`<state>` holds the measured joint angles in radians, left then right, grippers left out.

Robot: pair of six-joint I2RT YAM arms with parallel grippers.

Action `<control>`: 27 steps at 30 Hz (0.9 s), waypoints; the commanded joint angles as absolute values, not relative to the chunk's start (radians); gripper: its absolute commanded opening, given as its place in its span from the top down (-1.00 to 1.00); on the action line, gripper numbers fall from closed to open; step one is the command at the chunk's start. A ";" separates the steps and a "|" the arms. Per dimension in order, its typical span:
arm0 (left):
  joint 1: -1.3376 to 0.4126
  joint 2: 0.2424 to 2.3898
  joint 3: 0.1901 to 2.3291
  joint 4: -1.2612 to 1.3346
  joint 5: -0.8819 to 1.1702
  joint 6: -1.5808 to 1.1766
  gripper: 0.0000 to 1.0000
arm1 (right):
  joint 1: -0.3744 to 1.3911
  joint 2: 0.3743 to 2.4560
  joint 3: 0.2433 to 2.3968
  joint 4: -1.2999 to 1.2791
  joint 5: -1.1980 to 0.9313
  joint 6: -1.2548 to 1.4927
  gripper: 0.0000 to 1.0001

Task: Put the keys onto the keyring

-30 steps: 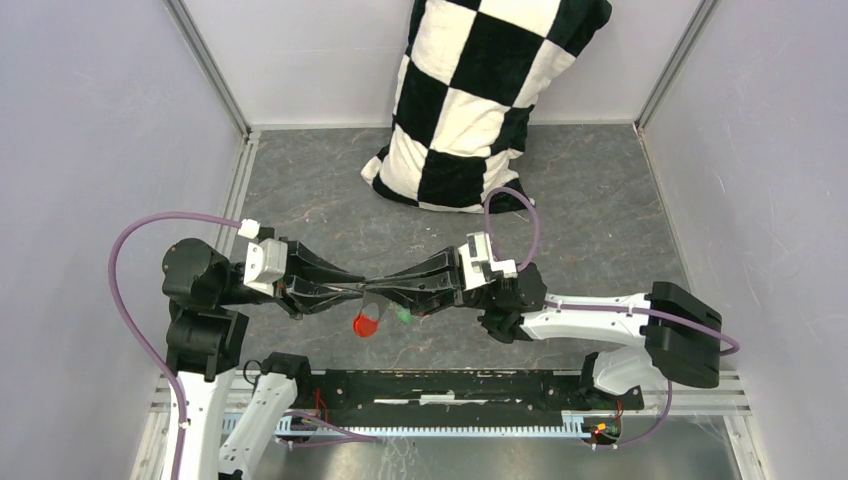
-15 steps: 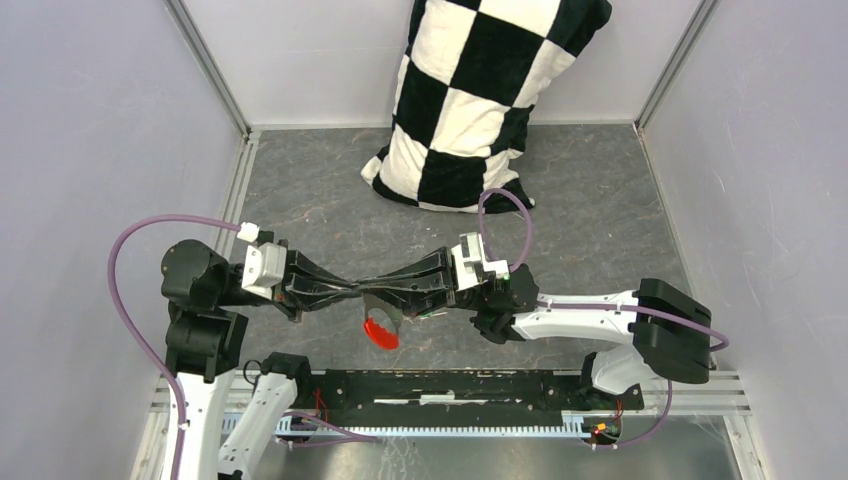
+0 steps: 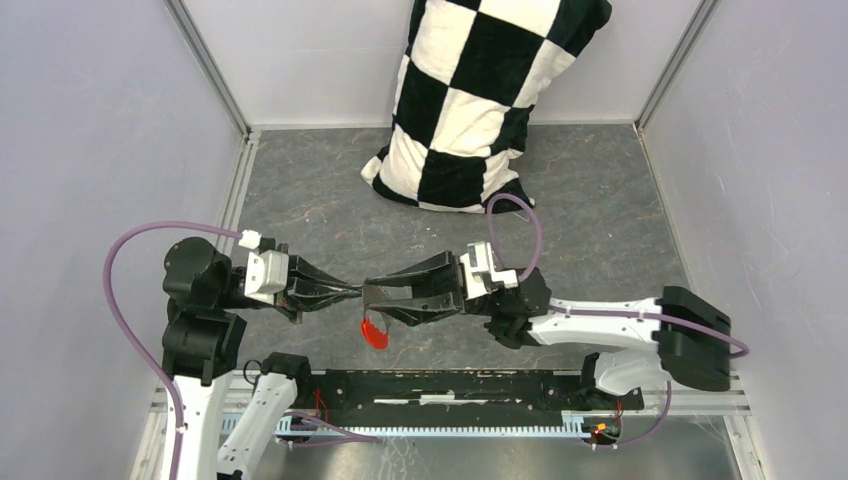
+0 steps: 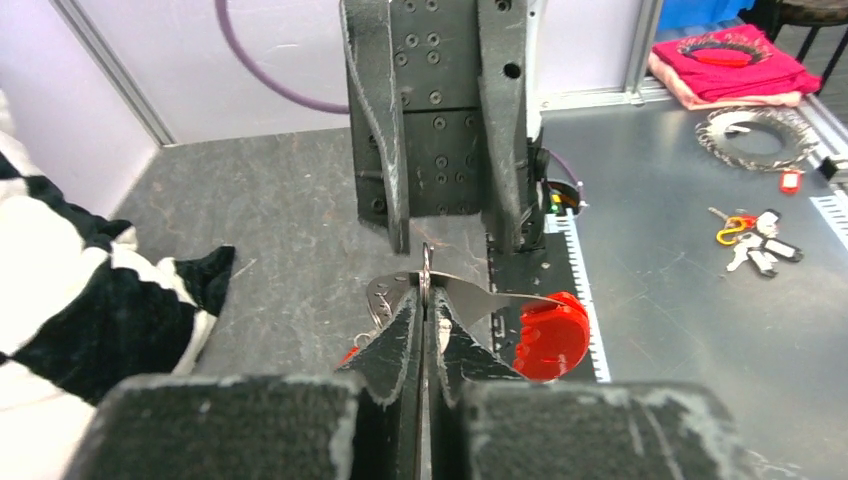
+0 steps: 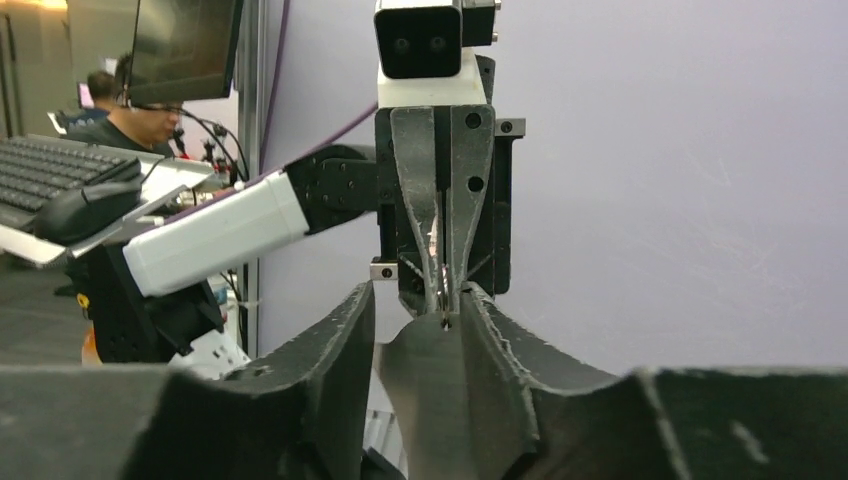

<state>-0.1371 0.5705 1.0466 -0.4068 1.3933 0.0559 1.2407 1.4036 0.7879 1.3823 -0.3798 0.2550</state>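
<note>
My left gripper [image 3: 355, 292] is shut on the keyring's thin silver wire ring [image 4: 427, 262], holding it above the table. The keyring's fob hangs from the ring, its grey curved part [image 4: 480, 296] ending in a red tab [image 4: 550, 335] that also shows in the top view [image 3: 373, 332]. My right gripper [image 3: 378, 300] faces the left one with its jaws open, and the grey fob [image 5: 440, 400] lies between its fingers, against one of them. A small red sliver [image 4: 347, 353] shows under the left fingers; I cannot tell if it is the red-headed key. The green-headed key is hidden.
A black-and-white checkered pillow [image 3: 470, 90] leans on the back wall. A black rail [image 3: 440, 385] runs along the near edge between the arm bases. Walls close in the left, right and back sides.
The right gripper has opened and drawn back a little to the right. The left gripper has stayed in about the same place with the ring. The green key head seen a second ago no longer shows.
</note>
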 commanded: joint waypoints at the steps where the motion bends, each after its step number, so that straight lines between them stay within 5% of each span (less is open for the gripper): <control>1: -0.138 0.567 1.112 -0.650 1.374 0.452 0.96 | 1.229 1.239 0.748 1.210 -0.417 0.139 0.08; 10: -0.137 0.490 1.080 -0.807 1.314 1.092 0.96 | 1.219 1.054 0.844 0.676 -0.490 -0.112 0.09; 21: -0.137 0.512 1.143 -1.214 1.241 1.809 0.96 | 1.220 1.108 0.951 0.507 -0.508 -0.168 0.17; 27: -0.137 0.539 1.172 -1.251 1.218 1.745 0.95 | 1.252 1.201 1.136 0.236 -0.464 -0.331 0.17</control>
